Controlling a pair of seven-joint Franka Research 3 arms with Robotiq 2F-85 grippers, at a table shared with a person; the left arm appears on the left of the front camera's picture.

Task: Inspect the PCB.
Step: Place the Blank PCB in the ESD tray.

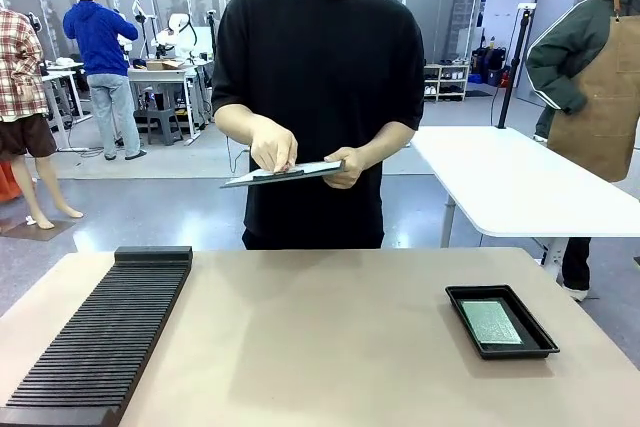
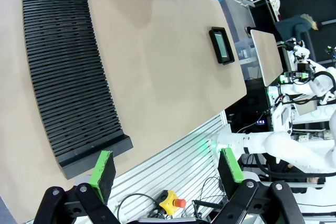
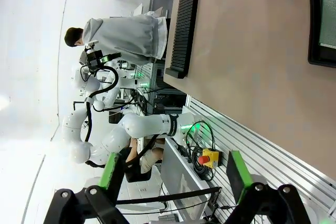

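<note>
Front view, PCB [image 1: 489, 321] in black tray [image 1: 458, 298] near table's right edge (bare tabletop between), both grippers' jaws apart, empty.

Bright, even light comes from overhead. The table [image 1: 330, 347] carries only soft, faint shadows. Both wrist views bend strongly at the edges. The far white background in the right wrist view is overexposed.

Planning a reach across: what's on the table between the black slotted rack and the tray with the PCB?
Nothing: bare tabletop separates the slotted rack from the tray holding the PCB, as the front view shows.
</note>
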